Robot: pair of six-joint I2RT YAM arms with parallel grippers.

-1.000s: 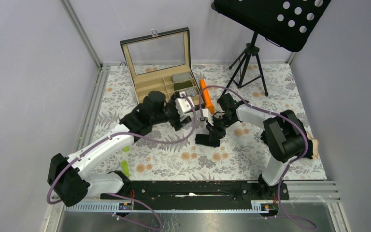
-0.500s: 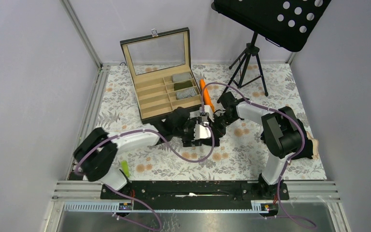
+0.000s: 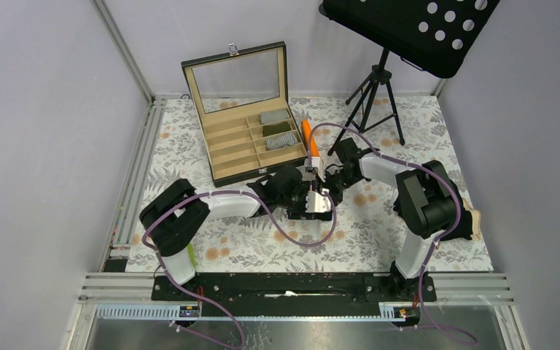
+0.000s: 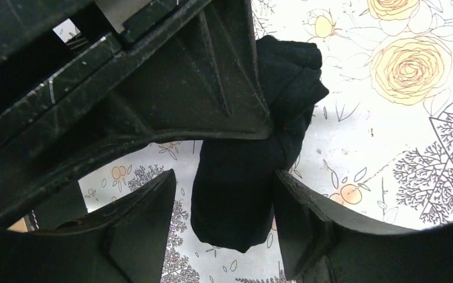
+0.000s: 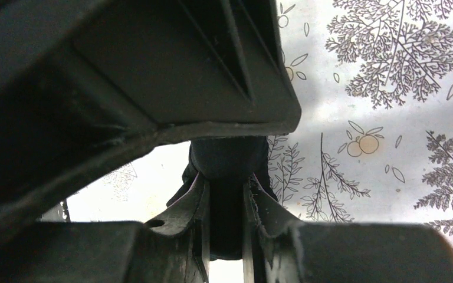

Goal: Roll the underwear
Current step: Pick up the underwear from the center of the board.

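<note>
A black underwear garment (image 4: 240, 191), bunched into a loose roll, hangs over the floral table cover. My right gripper (image 5: 225, 191) is shut on its upper part, and black cloth (image 5: 224, 154) bulges out past the fingertips. My left gripper (image 4: 224, 197) is open, one jaw on each side of the roll's lower end; the right jaw is close to the cloth. In the top view both grippers, left (image 3: 313, 198) and right (image 3: 330, 187), meet at the table's middle and hide the garment. A pinstriped grey roll (image 3: 283, 140) lies in the wooden box.
The open wooden box (image 3: 240, 149) with a glass lid stands at the back left and holds two more rolled pieces (image 3: 271, 117). An orange carrot-shaped stick (image 3: 308, 140) lies beside it. A music stand's tripod (image 3: 374, 91) is at the back right. Green pieces (image 3: 187, 252) lie at the near left.
My left arm has swung from beside the box to the table's middle and now brackets the black garment. My right gripper has stayed shut on it, shifting slightly towards the back.
</note>
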